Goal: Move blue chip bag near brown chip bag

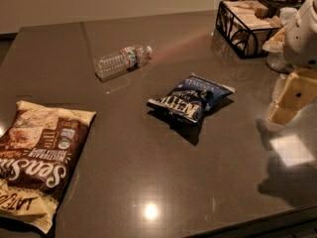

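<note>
One blue chip bag (190,100), one brown chip bag (37,157), one bottle (121,61); hand (290,99) right edge, open.

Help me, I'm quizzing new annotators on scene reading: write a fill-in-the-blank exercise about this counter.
1. The water bottle lies on its ____.
2. In the camera view, the blue chip bag sits to the ____ of the brown chip bag.
3. The gripper, at the picture's right edge, is nearest the ____ chip bag.
Missing words: side; right; blue.

Blue chip bag (190,100) lies centre, brown chip bag (37,157) front-left, pincer (290,100) right.
</note>
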You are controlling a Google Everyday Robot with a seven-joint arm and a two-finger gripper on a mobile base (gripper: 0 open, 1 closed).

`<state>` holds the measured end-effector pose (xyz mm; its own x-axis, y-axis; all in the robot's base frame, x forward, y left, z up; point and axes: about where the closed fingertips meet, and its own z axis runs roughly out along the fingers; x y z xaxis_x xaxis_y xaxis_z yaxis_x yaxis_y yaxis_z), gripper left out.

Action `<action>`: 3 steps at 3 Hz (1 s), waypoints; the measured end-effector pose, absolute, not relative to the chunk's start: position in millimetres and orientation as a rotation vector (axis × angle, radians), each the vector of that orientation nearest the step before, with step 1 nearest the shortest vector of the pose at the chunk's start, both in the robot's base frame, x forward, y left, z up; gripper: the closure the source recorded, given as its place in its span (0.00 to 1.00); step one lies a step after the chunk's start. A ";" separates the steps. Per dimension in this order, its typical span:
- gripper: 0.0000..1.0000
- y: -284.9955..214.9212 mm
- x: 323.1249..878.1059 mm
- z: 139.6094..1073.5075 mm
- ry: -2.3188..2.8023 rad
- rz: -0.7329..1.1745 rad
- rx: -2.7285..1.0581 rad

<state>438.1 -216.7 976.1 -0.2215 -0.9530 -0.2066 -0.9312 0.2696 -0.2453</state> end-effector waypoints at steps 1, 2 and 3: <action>0.00 -216.0 438.8 976.5 2.229 -0.100 -1.725; 0.00 -199.8 459.0 966.5 2.172 -0.063 -1.774; 0.00 -165.4 494.0 928.4 2.110 0.058 -1.857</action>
<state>494.0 -165.4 928.4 -0.0968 -0.9581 -0.2697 -0.9714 0.1500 -0.1843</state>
